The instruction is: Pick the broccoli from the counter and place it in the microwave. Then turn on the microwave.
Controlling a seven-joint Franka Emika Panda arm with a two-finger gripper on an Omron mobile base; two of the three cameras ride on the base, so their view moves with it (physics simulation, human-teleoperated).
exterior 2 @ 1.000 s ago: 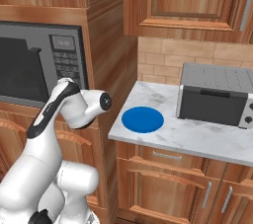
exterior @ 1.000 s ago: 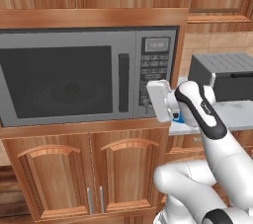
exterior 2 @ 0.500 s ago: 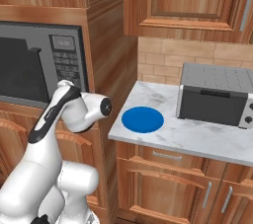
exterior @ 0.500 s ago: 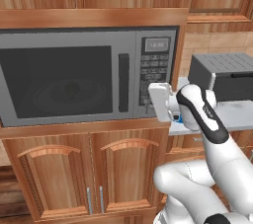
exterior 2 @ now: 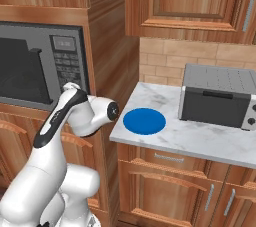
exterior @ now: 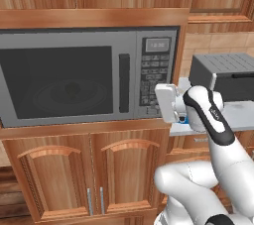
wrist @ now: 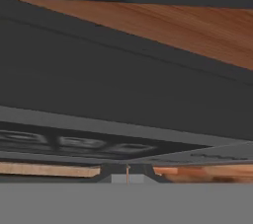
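Note:
The microwave (exterior: 69,78) is built into the wooden cabinets and its dark glass door is closed, with the black handle (exterior: 124,83) left of the keypad (exterior: 154,78). My gripper (wrist: 127,174) is shut with nothing between its fingertips. It hovers just in front of the microwave's lower right corner, below the keypad, and the white hand (exterior: 166,102) shows there. The hand view looks closely along the grey microwave face and the wooden trim. A dark shape, likely the broccoli, shows dimly on the turntable through the glass. The marbled counter (exterior 2: 200,138) lies to the right.
A round blue plate (exterior 2: 144,121) lies on the counter's left end. A grey toaster oven (exterior 2: 220,96) stands behind it on the right. Wooden cabinet doors (exterior: 89,174) are below the microwave, and more cabinets hang above.
The hand has edged slightly to the right, away from the microwave's keypad corner. The gripper has stayed shut and the door has stayed closed.

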